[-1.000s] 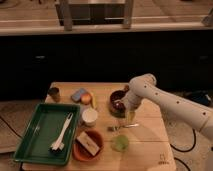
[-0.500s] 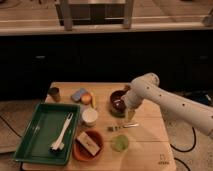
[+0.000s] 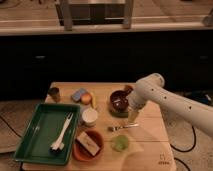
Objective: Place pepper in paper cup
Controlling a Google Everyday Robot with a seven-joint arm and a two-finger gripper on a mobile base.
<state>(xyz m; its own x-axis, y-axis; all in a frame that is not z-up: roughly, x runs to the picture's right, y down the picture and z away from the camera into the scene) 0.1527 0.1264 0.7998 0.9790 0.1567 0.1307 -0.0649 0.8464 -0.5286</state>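
Wooden table (image 3: pixel 150 132): carries all items. Green tray (image 3: pixel 42 131): left side, white fork (image 3: pixel 61 134) inside. White arm (image 3: pixel 170 100): reaches in from right. Dark bowl (image 3: pixel 120 100): beside arm. Paper cup (image 3: pixel 90 116): right of tray. Gripper (image 3: pixel 133 117): pointing down, low over table; finger spread cannot be told, nor any hold. Small utensil (image 3: pixel 123 127): lying on table just below the gripper, right of cup.

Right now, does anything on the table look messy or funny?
Nothing looks spilled or broken. The fork lies in the green tray, the cup stands upright, and the gripper hangs just above a small utensil lying loose on the table.
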